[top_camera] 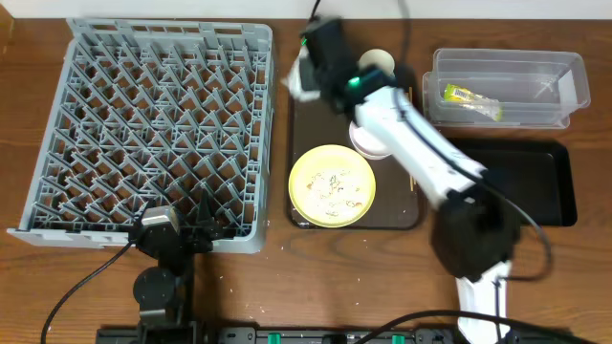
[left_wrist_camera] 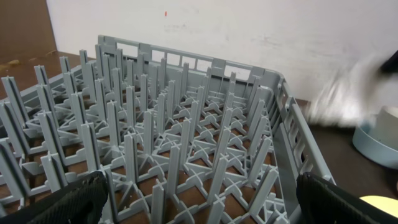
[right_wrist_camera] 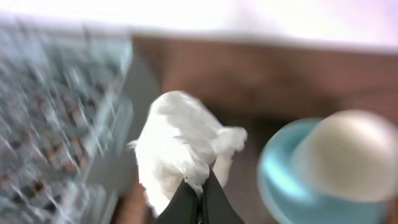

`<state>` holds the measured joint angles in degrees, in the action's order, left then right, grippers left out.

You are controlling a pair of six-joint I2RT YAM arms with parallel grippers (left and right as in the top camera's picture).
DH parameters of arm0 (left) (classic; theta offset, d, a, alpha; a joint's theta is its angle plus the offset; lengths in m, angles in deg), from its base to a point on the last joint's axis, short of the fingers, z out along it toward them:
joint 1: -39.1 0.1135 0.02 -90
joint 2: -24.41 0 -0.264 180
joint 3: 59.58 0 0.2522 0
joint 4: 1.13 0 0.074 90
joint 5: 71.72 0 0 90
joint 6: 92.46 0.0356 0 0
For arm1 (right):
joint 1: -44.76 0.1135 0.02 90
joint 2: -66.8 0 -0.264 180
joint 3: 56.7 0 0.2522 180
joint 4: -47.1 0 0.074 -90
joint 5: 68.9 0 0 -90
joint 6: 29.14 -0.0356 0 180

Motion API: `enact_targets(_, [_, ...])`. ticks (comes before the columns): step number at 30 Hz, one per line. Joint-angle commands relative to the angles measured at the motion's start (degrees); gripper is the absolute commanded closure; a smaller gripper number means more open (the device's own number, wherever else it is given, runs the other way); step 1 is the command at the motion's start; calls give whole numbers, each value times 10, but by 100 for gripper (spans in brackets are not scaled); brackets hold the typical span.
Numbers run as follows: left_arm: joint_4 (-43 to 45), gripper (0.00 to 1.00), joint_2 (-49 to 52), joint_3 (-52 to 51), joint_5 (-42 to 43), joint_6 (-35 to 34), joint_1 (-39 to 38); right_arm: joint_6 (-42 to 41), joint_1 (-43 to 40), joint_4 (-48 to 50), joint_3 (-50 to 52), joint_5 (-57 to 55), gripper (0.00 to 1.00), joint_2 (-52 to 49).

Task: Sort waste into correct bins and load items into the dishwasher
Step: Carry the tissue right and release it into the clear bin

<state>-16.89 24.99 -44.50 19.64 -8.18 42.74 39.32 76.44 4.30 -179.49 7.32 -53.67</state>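
Observation:
My right gripper (right_wrist_camera: 200,193) is shut on a crumpled white napkin (right_wrist_camera: 180,146), held above the back left corner of the brown tray (top_camera: 406,215); in the overhead view the napkin (top_camera: 298,84) hangs beside the grey dish rack (top_camera: 143,124). A cream cup (right_wrist_camera: 348,152) sits in a light blue bowl (right_wrist_camera: 280,180) to its right. The yellow plate (top_camera: 332,184) carries crumbs. My left gripper (left_wrist_camera: 202,205) stands open over the rack's front right corner, nothing between its fingers (left_wrist_camera: 68,202).
At the back right stands a clear tub (top_camera: 507,88) with a yellow-green wrapper (top_camera: 470,97) in it. A black tray (top_camera: 535,182) lies in front of it. The right arm partly covers a pinkish-white bowl (top_camera: 368,143) on the brown tray.

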Motion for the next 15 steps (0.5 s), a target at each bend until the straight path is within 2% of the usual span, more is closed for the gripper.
enact_targets(1, [-21, 2, -3, -11, -5, 8, -2, -47, -38, -1, -17, -52, 99, 65])
enact_targets(8, [-21, 2, -3, -11, -5, 8, -2, -93, -129, -34, -17, -65, 98, 142])
enact_targets(15, [-21, 2, -3, -11, -5, 8, -2, -136, -238, -156, -16, -94, 98, 158])
